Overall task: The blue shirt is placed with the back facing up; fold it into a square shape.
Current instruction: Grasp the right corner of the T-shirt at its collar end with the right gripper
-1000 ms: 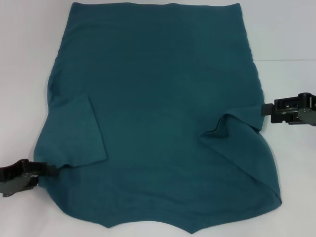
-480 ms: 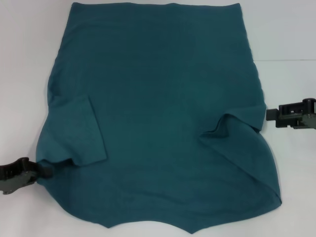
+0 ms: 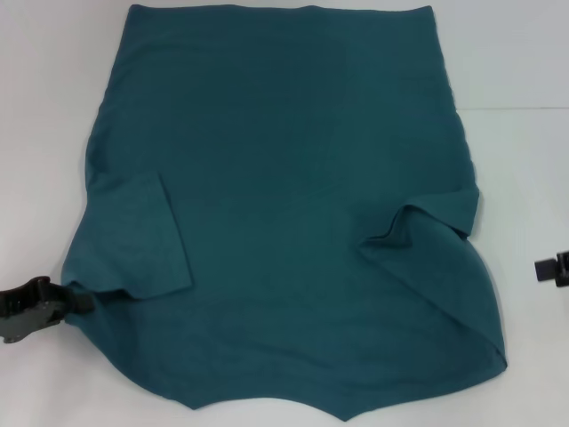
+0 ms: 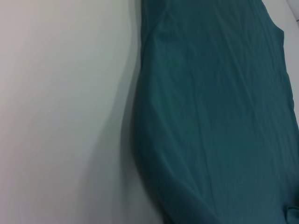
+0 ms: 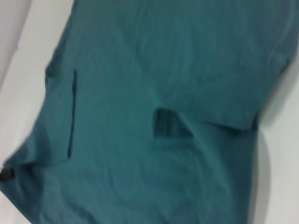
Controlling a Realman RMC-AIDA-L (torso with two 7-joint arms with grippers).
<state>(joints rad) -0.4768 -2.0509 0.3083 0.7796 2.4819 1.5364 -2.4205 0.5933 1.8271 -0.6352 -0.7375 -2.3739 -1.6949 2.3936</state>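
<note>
The blue shirt (image 3: 284,178) lies flat on the white table, plain side up, hem at the far end. Both sleeves are folded in over the body: the left sleeve (image 3: 142,236) lies flat and the right sleeve (image 3: 436,218) forms a raised flap. My left gripper (image 3: 82,301) sits at the shirt's near left edge, its tip touching the cloth by the folded sleeve. My right gripper (image 3: 544,269) is at the picture's right edge, well off the shirt. The left wrist view shows the shirt's (image 4: 219,116) side edge; the right wrist view shows the shirt (image 5: 154,70) with both folds.
White table (image 3: 44,133) surrounds the shirt on the left, right and far sides. The shirt's near edge lies just above the bottom of the head view. In the right wrist view, a dark bit of the left gripper (image 5: 5,174) shows at the shirt's corner.
My right gripper has pulled away from the right sleeve, moving right and nearer to me. My left gripper has shifted slightly left and up. The shirt has not moved.
</note>
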